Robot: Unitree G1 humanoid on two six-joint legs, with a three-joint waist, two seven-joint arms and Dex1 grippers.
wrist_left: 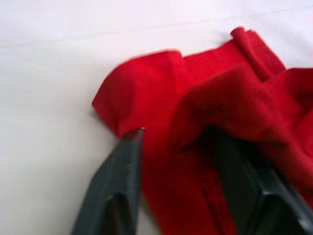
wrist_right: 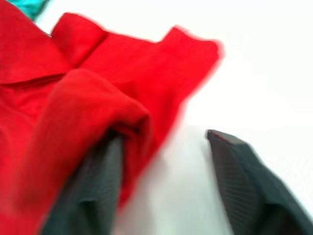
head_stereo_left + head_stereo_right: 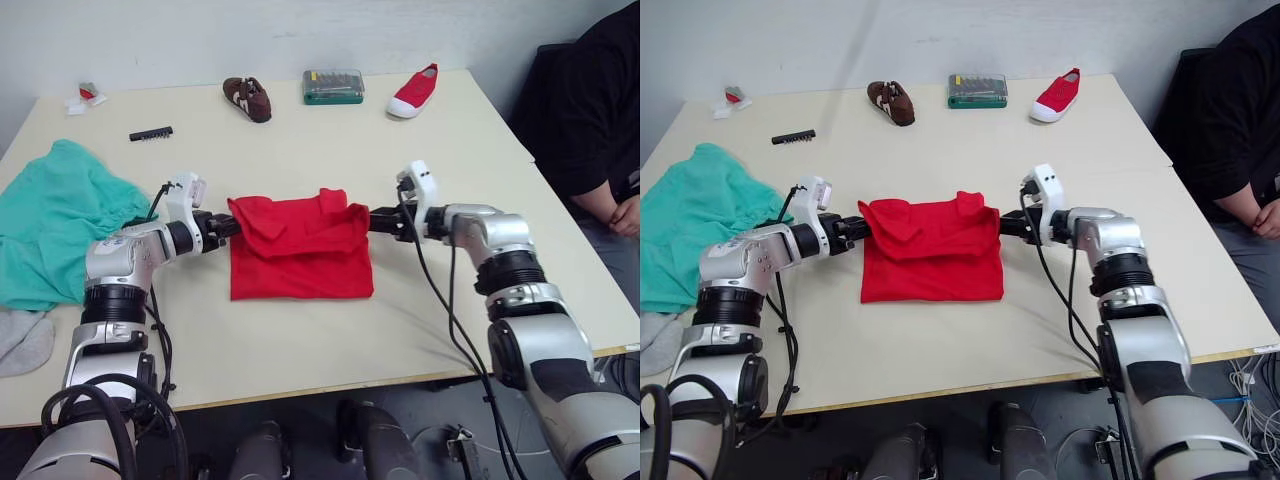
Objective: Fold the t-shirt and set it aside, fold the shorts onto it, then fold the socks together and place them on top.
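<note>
- My left gripper (image 3: 222,226) is at the left edge of the t-shirt (image 3: 300,262), fingers spread apart. In my left wrist view one finger (image 1: 117,186) lies on bare table beside the cloth and the other is under a raised fold of red fabric, so nothing is pinched.
- My right gripper (image 3: 378,222) is at the shirt's right edge, also open. In my right wrist view one finger (image 2: 90,188) sits under a draped red fold and the other finger (image 2: 244,181) lies clear of the cloth over the table.
- The t-shirt lies partly folded in the middle of the table (image 3: 330,340), between my two grippers. Its near half is a flat, roughly square block; the far half is bunched, with a layer folded over on top.
- The shorts (image 3: 55,220) lie in a loose heap near the table's left edge, close to my left arm and apart from the shirt.
- The socks (image 3: 22,340) lie at the near left edge of the table, touching the near side of the shorts.
- Along the far side of the table sit a brown shoe (image 3: 247,98), a green box with a clear lid (image 3: 333,86) and a red shoe (image 3: 414,91), well apart from the shirt.
- A small black strip (image 3: 150,133) lies on the far left part of the table, and a small red and white item (image 3: 84,96) sits at the far left corner.
- A person in black (image 3: 595,110) sits beside the table's right edge.
</note>
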